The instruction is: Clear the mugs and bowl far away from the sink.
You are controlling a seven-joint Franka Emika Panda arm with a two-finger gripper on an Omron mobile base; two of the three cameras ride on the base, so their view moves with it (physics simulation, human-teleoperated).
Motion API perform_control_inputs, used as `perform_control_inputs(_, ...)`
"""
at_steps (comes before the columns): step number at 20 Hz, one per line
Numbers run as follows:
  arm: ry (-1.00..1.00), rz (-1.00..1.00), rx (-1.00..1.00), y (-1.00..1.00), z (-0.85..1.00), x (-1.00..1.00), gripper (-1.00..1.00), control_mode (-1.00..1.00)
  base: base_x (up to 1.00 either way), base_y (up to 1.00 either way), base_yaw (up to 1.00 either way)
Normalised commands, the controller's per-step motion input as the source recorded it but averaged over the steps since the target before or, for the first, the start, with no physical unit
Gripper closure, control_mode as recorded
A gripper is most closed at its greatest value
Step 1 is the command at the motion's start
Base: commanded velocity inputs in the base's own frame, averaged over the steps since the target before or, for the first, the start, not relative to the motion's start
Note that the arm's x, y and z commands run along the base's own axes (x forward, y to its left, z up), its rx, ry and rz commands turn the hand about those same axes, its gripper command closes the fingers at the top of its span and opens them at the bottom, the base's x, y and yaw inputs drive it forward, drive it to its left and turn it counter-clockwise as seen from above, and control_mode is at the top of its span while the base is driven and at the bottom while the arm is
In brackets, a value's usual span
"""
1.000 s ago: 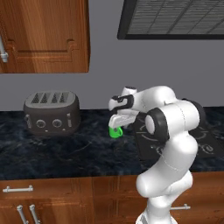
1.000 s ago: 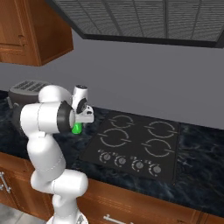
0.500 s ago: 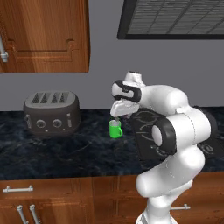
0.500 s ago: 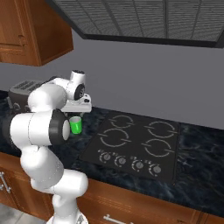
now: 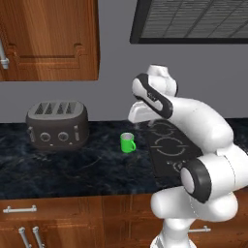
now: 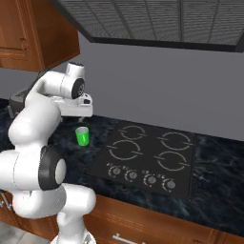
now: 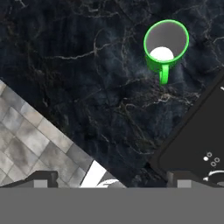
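hand view: i see the mug [image 7: 165,47] upright on the bench [image 7: 78,70], free beside the cooktop [image 7: 197,135]; fingers [image 7: 109,177] wide apart.

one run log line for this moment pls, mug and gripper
mug: upright on dark counter, between toaster and cooktop | gripper: open, empty, raised above mug | contact: none

Open dark counter [image 5: 97,164] around the green mug [image 5: 128,143]; toaster [image 5: 57,125] well left, cooktop [image 5: 172,147] just right.
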Motion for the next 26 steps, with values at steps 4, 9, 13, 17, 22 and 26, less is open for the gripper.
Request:
perform_control_inputs(4,0.02,0.0,0.0,-0.16,0.53,-0.97,-1.0,-1.0,0.0,0.0,0.0)
perform_control_inputs(9,-0.01,-0.01,0.0,-0.12,0.14,-0.74,-1.0,-1.0,0.0,0.0,0.0)
perform_control_inputs(13,-0.04,-0.09,0.0,-0.03,0.0,-0.48,-1.0,-1.0,0.0,0.0,0.0)
perform_control_inputs(17,-0.1,-0.2,0.0,-0.01,0.04,-0.6,-1.0,-1.0,0.0,0.0,0.0)
perform_control_inputs(22,-0.01,-0.12,0.01,-0.05,0.29,-0.45,-1.0,1.0,-0.39,-0.11,-0.1)
perform_control_inputs(26,0.0,0.0,0.0,0.0,0.0,0.0,-1.0,1.0,-0.95,-0.58,-0.36)
